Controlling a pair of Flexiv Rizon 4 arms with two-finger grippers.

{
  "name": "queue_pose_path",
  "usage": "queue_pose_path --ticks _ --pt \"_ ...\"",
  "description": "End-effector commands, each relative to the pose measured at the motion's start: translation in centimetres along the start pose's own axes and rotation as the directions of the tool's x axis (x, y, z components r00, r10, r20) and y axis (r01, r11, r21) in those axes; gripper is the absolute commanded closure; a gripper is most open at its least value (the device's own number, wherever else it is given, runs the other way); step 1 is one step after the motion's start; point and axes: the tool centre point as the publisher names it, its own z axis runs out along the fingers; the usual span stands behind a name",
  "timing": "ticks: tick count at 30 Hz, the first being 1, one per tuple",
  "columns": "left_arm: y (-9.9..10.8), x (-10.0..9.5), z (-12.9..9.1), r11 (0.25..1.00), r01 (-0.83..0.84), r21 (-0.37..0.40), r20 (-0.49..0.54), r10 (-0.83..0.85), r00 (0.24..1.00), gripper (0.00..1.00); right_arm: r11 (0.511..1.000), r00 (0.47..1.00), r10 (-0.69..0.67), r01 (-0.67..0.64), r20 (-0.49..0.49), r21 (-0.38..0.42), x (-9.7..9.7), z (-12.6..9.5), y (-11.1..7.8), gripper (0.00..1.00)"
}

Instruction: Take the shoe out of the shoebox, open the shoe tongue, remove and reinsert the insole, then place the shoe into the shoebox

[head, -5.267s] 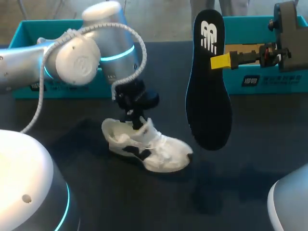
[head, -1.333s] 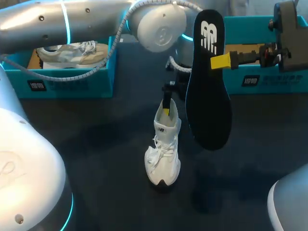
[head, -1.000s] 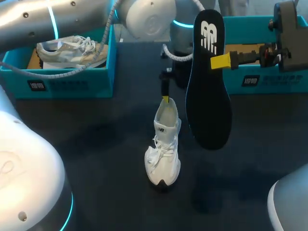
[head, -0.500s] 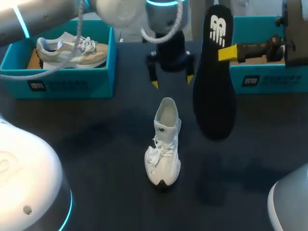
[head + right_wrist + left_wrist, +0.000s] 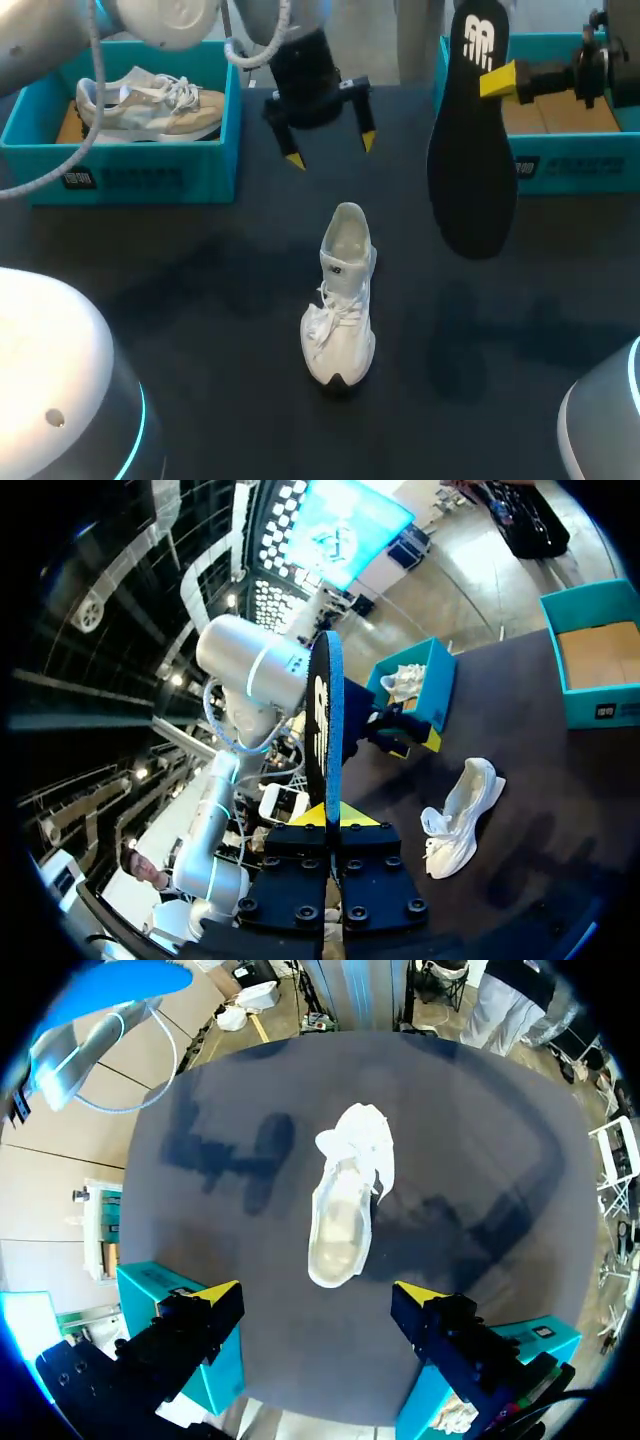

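Dark worktop (image 5: 180,320) carries the white shoe (image 5: 340,300), likely soft and light, ahead of the left end effector (image 5: 331,151), whose fingers are spread and empty. Its stiffer heel collar looks the best hold. Farther off, the right end effector (image 5: 492,80) is clamped on the thin, probably bendy black insole (image 5: 472,170) near its upper end.

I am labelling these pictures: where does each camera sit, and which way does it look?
Head view: above and behind, looking down on the table; left arm and right arm show.
Left wrist view: on the left wrist, looking down at the white shoe; open left jaws show.
Right wrist view: on the right wrist, looking across the table; right jaws, shut on the insole, show.
Shared: all three show the white shoe.
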Motion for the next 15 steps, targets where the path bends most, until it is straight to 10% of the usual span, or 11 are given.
queue_pose_path --ticks 1,15 --pt "-0.2 0.5 0.2 1.0 -0.002 -0.003 0.08 0.002 0.997 0.0 0.991 1.0 0.019 -0.02 0.01 0.13 -0.8 0.7 3.7 1.0" --pt "-0.2 0.5 0.2 1.0 -0.002 -0.003 0.08 0.002 0.997 0.0 0.976 0.991 0.136 -0.134 -0.002 0.17 -4.6 2.3 7.3 1.0"
